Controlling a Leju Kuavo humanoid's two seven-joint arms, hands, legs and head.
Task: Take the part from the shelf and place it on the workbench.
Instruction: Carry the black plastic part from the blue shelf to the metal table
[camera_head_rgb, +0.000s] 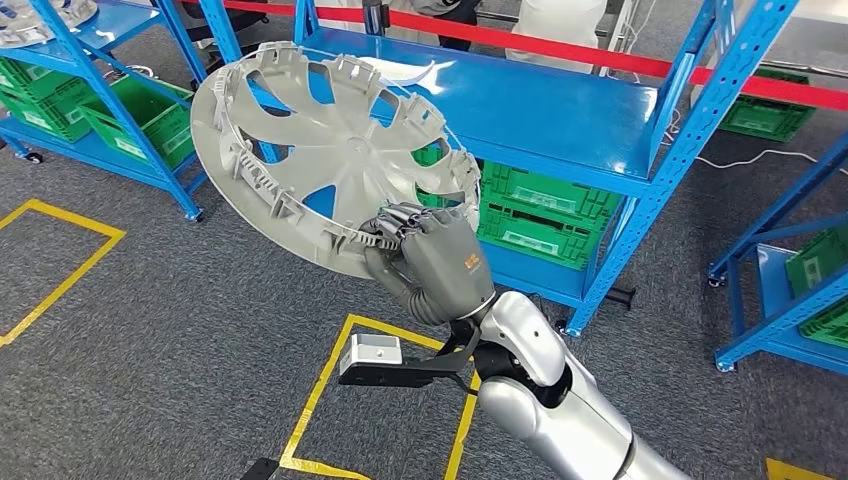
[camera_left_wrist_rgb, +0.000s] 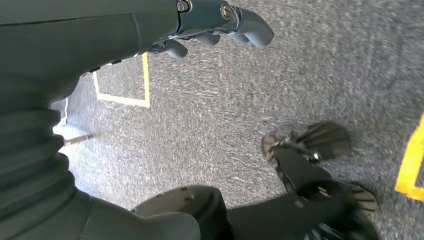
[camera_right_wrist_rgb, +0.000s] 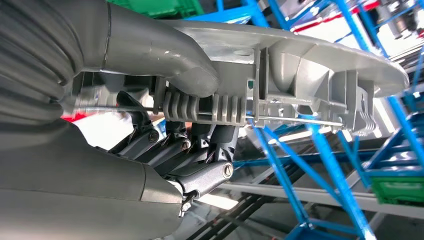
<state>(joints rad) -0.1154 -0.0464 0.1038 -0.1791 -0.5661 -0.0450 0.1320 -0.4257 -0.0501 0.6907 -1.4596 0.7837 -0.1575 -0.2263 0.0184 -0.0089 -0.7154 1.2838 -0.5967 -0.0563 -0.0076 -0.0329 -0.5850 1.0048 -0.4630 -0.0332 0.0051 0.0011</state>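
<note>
The part is a large grey plastic wheel cover (camera_head_rgb: 330, 150), held up tilted in the air in front of the blue shelf (camera_head_rgb: 560, 110). My right hand (camera_head_rgb: 435, 260) grips its lower rim, thumb on one face and fingers on the ribbed inner side. In the right wrist view the thumb (camera_right_wrist_rgb: 165, 55) presses on the cover's rim (camera_right_wrist_rgb: 310, 65) while the dark fingers (camera_right_wrist_rgb: 200, 150) curl under it. My left hand (camera_left_wrist_rgb: 210, 22) hangs over the grey carpet with its fingers loosely curled, and it holds nothing.
Green crates (camera_head_rgb: 545, 215) fill the lower shelf level behind the cover. A second blue rack (camera_head_rgb: 90, 90) with green crates stands at the left, another (camera_head_rgb: 790, 270) at the right. Yellow tape squares (camera_head_rgb: 320, 400) mark the carpet. A red barrier (camera_head_rgb: 600, 55) runs behind.
</note>
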